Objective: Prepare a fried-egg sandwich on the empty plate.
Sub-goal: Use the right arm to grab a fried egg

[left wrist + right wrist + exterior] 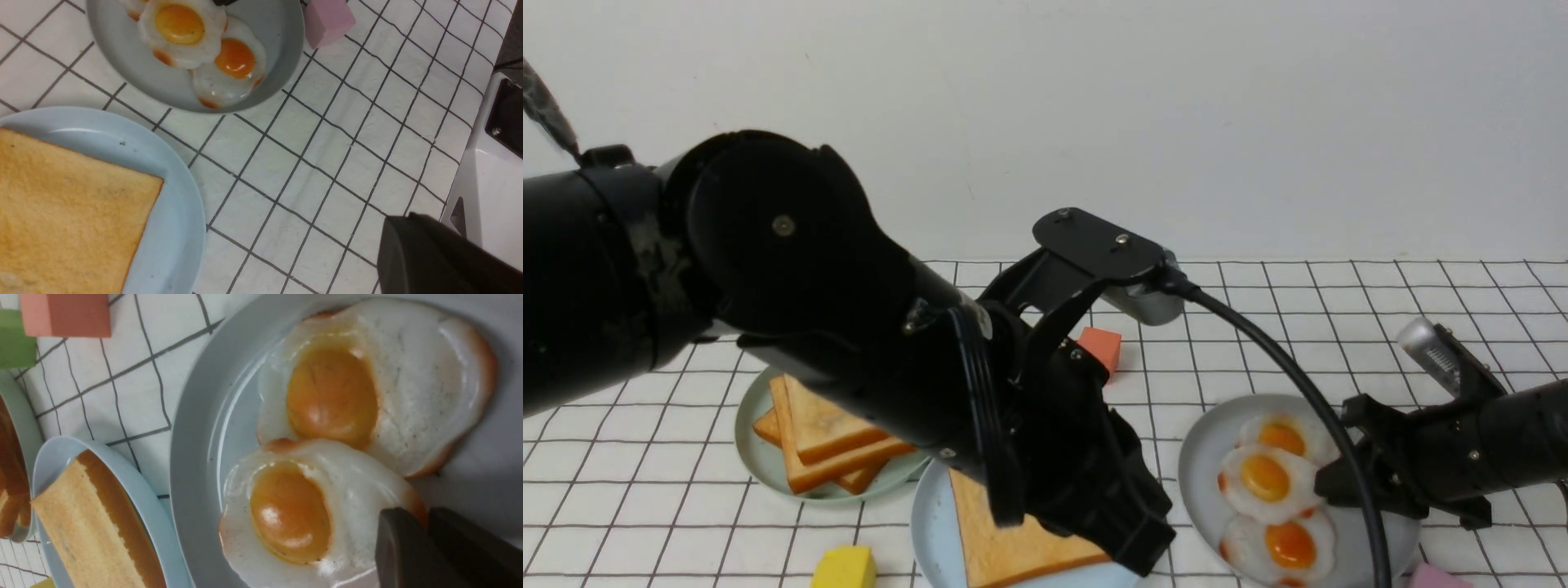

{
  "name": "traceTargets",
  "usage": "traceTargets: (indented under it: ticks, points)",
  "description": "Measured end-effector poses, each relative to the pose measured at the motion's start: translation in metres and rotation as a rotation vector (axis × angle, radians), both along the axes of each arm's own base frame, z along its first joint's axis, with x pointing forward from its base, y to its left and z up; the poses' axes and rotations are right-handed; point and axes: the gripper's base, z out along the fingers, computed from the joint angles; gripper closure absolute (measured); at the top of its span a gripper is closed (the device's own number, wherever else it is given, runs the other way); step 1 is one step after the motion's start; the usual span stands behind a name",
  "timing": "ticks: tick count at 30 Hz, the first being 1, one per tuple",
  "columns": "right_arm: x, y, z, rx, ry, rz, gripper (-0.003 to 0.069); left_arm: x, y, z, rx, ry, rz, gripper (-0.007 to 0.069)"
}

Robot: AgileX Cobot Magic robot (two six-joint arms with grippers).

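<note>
Green plate (760,457) with stacked toast (829,441) left of the left hand (1127,539); left hand shut, empty, over the light blue plate (931,523) carrying one toast slice (1005,547), no egg on it; right hand (429,543) nearly shut, pinching the edge of the middle fried egg (310,514) on the grey plate (1201,465) on the desk (1421,302)

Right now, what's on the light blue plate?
One toast slice lies flat on the light blue plate, bare on top, no egg. In the front view the left arm covers the plate's far side; what is there can't be seen.
</note>
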Motion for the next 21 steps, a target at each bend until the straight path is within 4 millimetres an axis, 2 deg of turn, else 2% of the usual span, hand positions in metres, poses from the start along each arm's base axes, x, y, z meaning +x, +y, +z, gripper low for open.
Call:
traceTargets:
  ticks: [13,21]
  points:
    - [0.0,0.0,0.002,-0.011,-0.033,0.029,0.0579,-0.001,0.0,-0.001,0.008,0.009,-0.005,0.0636]
    - [-0.004,0.003,0.034,-0.005,-0.133,0.058,0.0579,-0.001,0.001,-0.001,0.017,0.013,-0.006,0.0628]
